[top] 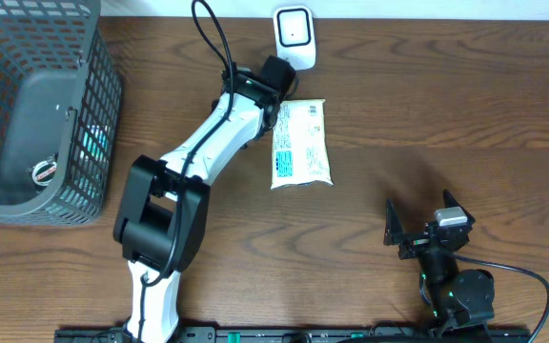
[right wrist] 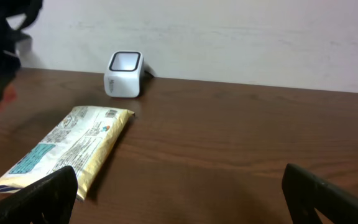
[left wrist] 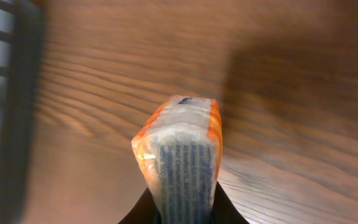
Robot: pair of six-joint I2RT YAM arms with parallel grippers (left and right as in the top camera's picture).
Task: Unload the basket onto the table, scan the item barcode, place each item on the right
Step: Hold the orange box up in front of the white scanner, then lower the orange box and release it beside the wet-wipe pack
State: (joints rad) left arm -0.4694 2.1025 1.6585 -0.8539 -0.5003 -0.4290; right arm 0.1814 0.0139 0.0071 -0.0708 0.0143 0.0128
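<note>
The item, a flat white and yellow packet (top: pixel 300 143) with blue print, lies on the wooden table just below the white barcode scanner (top: pixel 294 33). My left gripper (top: pixel 276 95) is shut on a small orange-edged thing near the packet's upper left edge. In the left wrist view this small thing (left wrist: pixel 182 143) shows orange sides and is pinched between my dark fingers (left wrist: pixel 185 208). My right gripper (top: pixel 425 224) stands open near the front right, well away from it. From the right wrist view the packet (right wrist: pixel 67 149) lies at the left, the scanner (right wrist: pixel 125 73) stands behind it, and my open right gripper (right wrist: pixel 179 199) holds nothing.
A grey wire basket (top: pixel 103 114) with something dark inside stands at the far left, and shows as a blur in the left wrist view (left wrist: pixel 5 93). A white wall rises behind the table's far edge (right wrist: pixel 241 37).
</note>
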